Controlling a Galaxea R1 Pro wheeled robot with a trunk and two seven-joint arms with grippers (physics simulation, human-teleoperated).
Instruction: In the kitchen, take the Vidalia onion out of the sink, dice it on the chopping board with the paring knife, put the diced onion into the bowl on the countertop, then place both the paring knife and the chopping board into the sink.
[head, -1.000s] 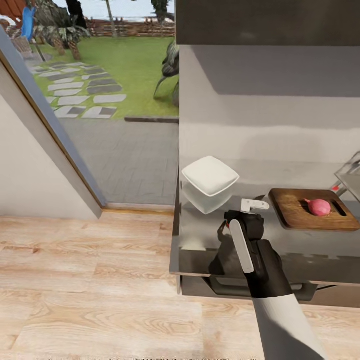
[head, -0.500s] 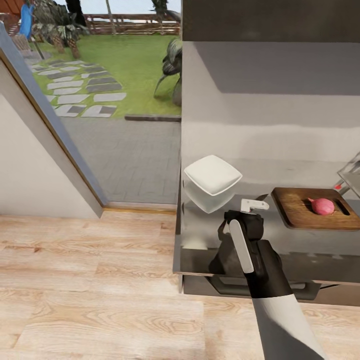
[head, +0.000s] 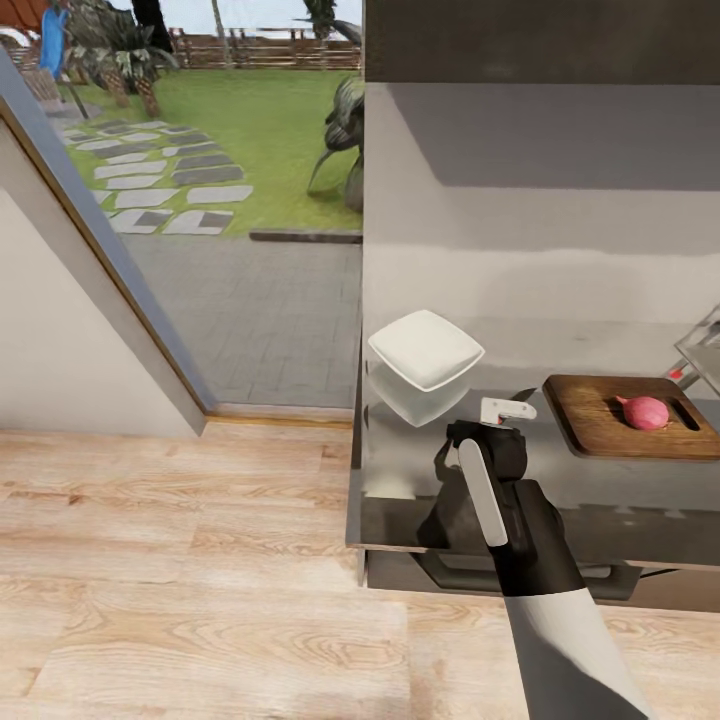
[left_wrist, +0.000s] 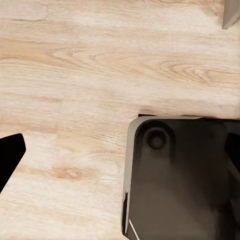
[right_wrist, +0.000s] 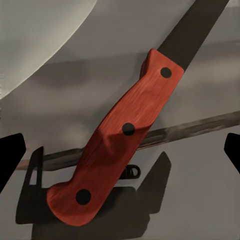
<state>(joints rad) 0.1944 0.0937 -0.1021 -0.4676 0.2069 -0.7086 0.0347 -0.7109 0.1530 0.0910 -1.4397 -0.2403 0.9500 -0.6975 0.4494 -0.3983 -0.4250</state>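
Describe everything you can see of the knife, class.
The knife has a red handle that looks like wood, with three dark rivets, and a dark blade running out of frame. It lies flat on the glossy grey countertop, directly below the open right end effector, whose dark fingertips flank it without touching.

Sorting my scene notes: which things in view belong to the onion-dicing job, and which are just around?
Job:
onion
chopping board
paring knife
bowl
countertop
right gripper

Around:
wooden floor
garden

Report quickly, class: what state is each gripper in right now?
Left gripper: open, empty.
Right gripper: open, fingertips spread either side of the paring knife, not holding it.
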